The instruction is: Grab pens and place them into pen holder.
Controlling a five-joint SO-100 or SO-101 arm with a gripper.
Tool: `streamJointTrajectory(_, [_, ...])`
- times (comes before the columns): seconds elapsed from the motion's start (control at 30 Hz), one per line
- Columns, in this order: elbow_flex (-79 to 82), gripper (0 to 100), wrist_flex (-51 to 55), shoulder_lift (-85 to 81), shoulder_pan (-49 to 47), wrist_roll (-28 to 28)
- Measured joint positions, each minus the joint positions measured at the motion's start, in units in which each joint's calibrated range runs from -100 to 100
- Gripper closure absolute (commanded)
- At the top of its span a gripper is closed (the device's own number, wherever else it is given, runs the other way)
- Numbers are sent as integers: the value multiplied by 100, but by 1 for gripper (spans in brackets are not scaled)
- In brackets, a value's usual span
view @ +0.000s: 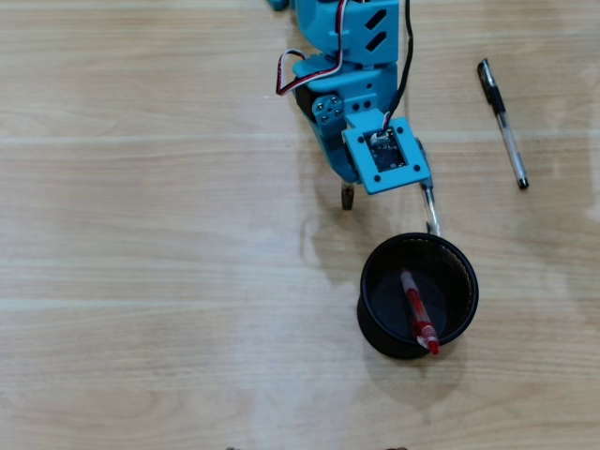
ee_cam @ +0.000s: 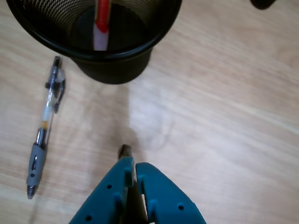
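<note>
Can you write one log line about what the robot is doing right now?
gripper: shut, holding a pen | red pen: in pen holder | grey-grip pen: beside holder | black-capped pen: on table

surface: light wood table | on it: black mesh pen holder; clear pen; black-capped pen

Bright, even light; soft shadows

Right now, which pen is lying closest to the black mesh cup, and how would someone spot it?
Find the black mesh cup on the wooden table. Right beside it, in the wrist view on its left, lies a clear pen with a grey rubber sleeve. Unlike the red pen, it is outside the cup.
</note>
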Motion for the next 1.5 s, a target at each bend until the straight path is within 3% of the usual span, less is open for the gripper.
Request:
streamJointTrajectory(0.4, [-44, 98, 0, 0, 0, 177])
streamJointTrajectory(0.7, [398, 98, 775, -25, 118, 177])
streamJointTrajectory(0.83, [992, 82, 749, -25, 160, 256])
streamJointTrajectory(0.93, [1363, 74, 775, -8, 371, 929])
streamJointTrajectory(1.2, [1735, 76, 775, -25, 1106, 2692])
streamJointTrajectory(1.5, [2594, 76, 551, -25, 1756, 3151])
